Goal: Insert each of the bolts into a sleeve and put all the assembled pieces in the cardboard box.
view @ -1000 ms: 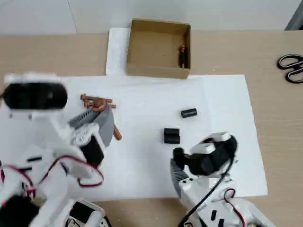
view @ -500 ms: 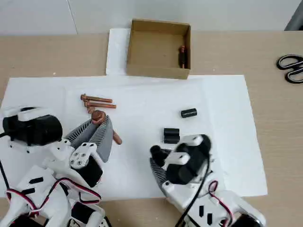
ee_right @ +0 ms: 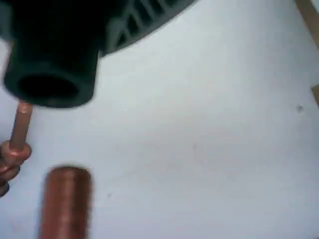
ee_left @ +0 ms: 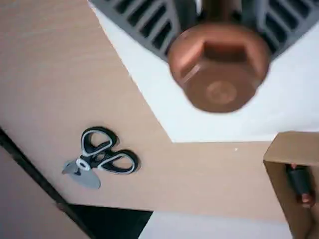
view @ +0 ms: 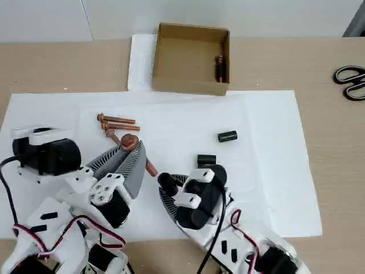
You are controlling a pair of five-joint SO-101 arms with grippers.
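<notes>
My left claw (view: 132, 149) is clamped tight on a bolt (view: 129, 141), pinching it just under the head, with the threaded end poking free toward my other arm. My right claw (view: 170, 187) is closed around a black sleeve (ee_right: 52, 59), gripping its outside wall so the open mouth faces the bolt's tip, near it but not yet touching. The bolt looks like solid metal, so I judge it stiff, smooth and a bit slick. A round shank like that could swivel in my fingers, so holding it close to the head seems right, since it leaves the whole shank free to slide in. The sleeve seems hard and light, with nothing to crush, but I expect it to twist out of line if I nudge it off-centre. Further out, three loose bolts (view: 117, 122) lie on the paper sheet (view: 268, 171), and three spare sleeves (view: 206, 162) sit well apart from them. Beyond the sheet stands the cardboard box (view: 191, 87), with one finished piece (view: 219, 67) lying against its wall.
</notes>
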